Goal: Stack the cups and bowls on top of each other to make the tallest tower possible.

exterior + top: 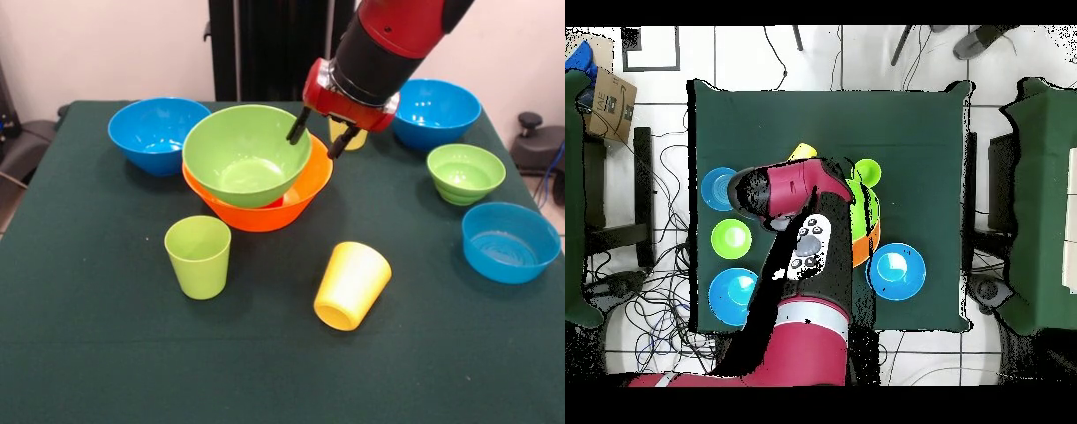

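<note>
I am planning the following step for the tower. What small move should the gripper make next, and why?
Probably lift the gripper straight up and clear. Its fingers are open and empty beside the rim of the large lime green bowl, which already sits tilted inside the large orange bowl, so that placement looks done. From there it could go for a blue bowl next.

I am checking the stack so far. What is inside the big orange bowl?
The large green bowl sits tilted inside the orange bowl. A small red patch shows beneath its right side, too hidden to identify. Most of the rest of the orange bowl's inside is covered. The gripper hangs open beside the green rim.
</note>
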`<act>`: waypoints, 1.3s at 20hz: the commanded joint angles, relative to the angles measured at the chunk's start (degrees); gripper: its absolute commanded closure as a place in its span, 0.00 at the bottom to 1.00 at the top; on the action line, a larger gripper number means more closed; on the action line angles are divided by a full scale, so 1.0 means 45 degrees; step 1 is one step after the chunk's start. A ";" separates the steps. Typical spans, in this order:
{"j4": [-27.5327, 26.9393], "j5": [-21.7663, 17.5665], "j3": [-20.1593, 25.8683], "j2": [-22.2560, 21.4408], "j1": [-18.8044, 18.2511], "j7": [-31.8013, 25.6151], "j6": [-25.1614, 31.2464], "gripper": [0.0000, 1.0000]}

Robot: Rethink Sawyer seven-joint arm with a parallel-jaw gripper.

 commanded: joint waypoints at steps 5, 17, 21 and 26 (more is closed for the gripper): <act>-0.0428 0.0111 0.0819 0.0264 0.0145 0.0943 0.0044 0.00; -0.1525 0.0103 0.0970 0.0167 0.0006 -0.0378 0.2821 0.00; -0.1962 0.0146 0.1060 0.0218 -0.0077 -0.0445 0.3526 0.00; -0.2027 0.0012 0.1101 0.0163 -0.0093 -0.0432 0.3760 0.00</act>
